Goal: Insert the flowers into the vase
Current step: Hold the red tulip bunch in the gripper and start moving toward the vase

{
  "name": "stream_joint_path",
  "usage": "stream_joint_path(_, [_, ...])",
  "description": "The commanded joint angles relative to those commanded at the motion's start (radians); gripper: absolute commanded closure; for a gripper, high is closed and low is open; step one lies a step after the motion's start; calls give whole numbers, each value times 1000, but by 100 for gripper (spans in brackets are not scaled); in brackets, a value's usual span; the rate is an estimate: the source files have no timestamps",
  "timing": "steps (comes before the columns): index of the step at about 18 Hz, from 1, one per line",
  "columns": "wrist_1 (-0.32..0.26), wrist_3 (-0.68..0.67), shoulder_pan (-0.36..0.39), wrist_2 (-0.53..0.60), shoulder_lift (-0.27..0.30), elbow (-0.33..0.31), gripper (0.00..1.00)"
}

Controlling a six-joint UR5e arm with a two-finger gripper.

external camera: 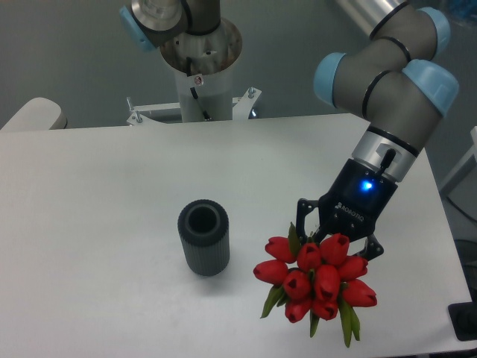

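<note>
Camera view: white table bears vase; grey wall behind.

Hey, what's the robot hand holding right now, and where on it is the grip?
The hand holds the flowers, a bunch of red tulips. The grip sits behind the tulip heads, apparently on the stems, though the heads hide the exact contact.

Red tulips w/ green leaves; dark grey ribbed vase.
</note>
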Motion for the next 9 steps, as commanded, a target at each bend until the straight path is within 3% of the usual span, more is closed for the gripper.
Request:
stream_joint_path(5, [0, -5, -11, -17, 6, -5, 72])
stream_joint_path(9, [14, -57, -25, -132, -12, 31, 72])
